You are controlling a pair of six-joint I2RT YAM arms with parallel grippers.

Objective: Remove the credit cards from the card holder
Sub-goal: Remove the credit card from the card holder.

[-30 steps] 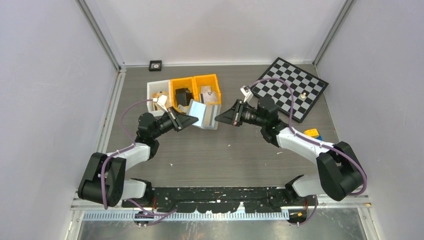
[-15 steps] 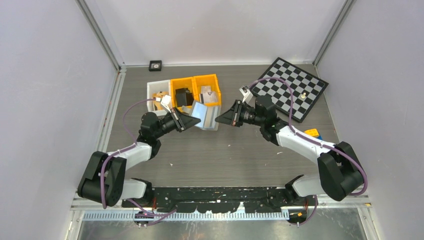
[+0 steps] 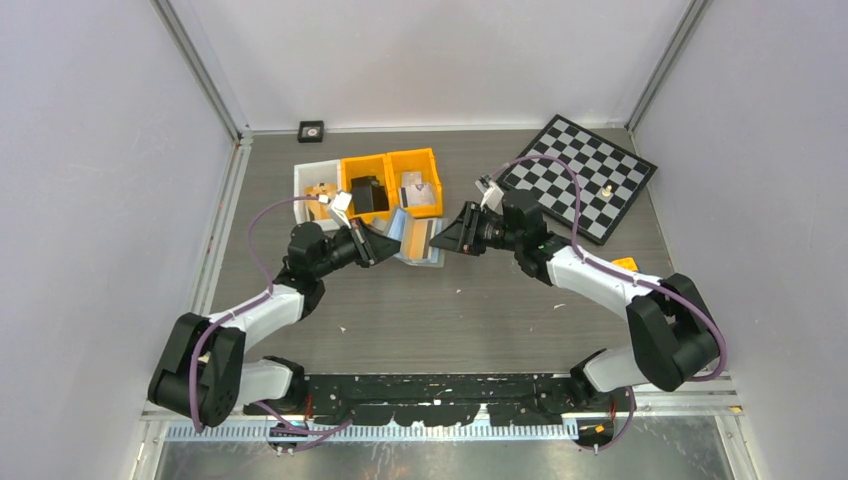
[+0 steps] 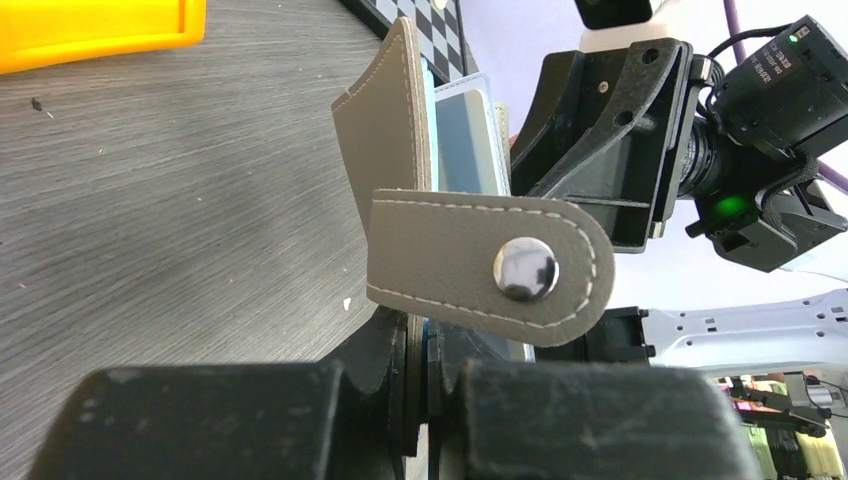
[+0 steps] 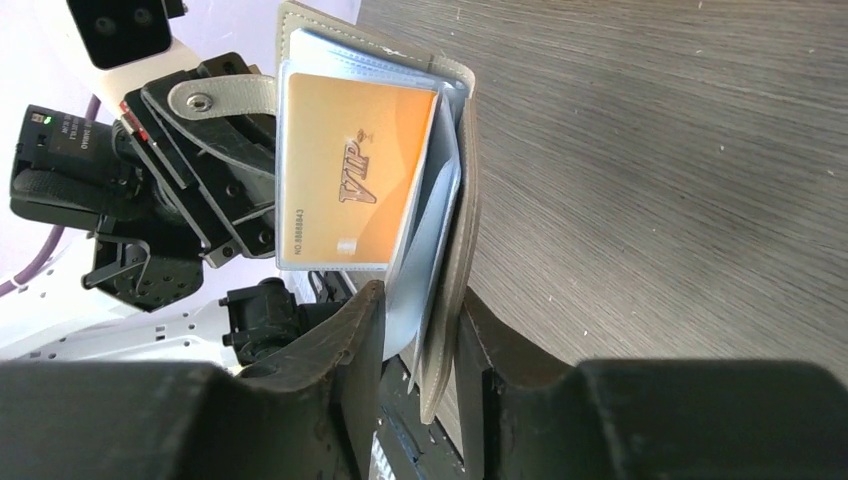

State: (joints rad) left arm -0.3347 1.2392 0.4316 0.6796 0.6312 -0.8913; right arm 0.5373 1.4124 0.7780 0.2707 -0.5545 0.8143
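Note:
The card holder is a grey stitched leather case with clear sleeves and a snap tab, held up between both grippers just in front of the bins. My left gripper is shut on one edge of it. My right gripper is partly open at the opposite edge, its fingers around the cover and sleeves. A tan-orange credit card marked VIP sits in a sleeve facing the right wrist view. A pale blue card shows behind the cover in the left wrist view.
Two orange bins and a white bin stand just behind the holder. A chessboard lies at the back right. A small yellow and blue object sits by the right arm. A small black square lies at the back wall.
Both grippers have stayed about as far apart. The right gripper has partly opened around the holder's free edge; the holder now looks narrower between them.

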